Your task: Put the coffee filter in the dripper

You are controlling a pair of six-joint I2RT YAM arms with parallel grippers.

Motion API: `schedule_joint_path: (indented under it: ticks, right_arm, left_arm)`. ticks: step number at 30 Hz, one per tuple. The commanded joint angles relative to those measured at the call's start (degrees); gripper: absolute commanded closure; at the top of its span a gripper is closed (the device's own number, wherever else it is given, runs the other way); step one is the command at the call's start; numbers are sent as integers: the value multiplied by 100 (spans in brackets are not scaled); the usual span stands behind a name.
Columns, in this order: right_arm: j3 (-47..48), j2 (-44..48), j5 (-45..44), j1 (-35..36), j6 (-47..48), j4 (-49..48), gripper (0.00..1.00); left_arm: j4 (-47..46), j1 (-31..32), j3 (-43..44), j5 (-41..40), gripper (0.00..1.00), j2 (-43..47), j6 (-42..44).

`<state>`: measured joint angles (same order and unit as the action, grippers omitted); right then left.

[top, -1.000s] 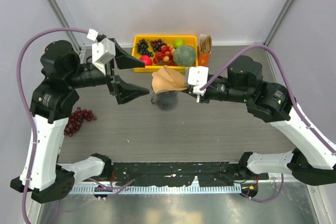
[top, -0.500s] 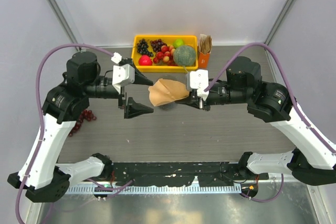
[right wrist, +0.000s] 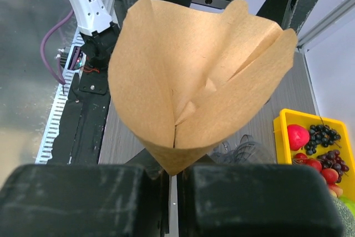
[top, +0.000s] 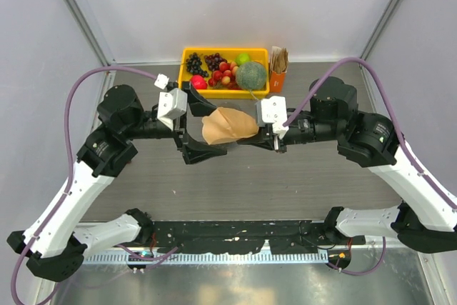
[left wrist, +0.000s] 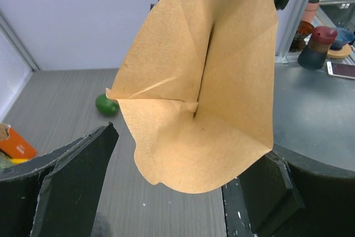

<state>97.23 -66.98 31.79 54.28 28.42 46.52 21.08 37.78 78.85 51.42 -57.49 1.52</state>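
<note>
While your right fingers (right wrist: 83, 198) pinch shut on the pointed tip of the thin tan-brown paper coffee filter cone (top: 228, 125), it's held in the air, mouth spread open, above the smoky-grey ribbed transparent dripper (right wrist: 244, 151) on the surface (top: 300, 183). Your left fingers (left wrist: 72, 181) gape wide either side of the filter, gripping nothing.

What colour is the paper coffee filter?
Tan-brown; the coffee filter shows best in the left wrist view.
</note>
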Motion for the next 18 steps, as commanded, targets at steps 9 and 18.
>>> schedule_joint_path:
  ticks: [9,18]
  right_arm:
    - [50,106,337,4,-170,-504,89]
    - [86,98,222,3,-337,-574,91]
  left_arm:
    - [-2073,71,-203,650,9,10,-1496]
    - [-2196,98,-221,615,38,19,-1559]
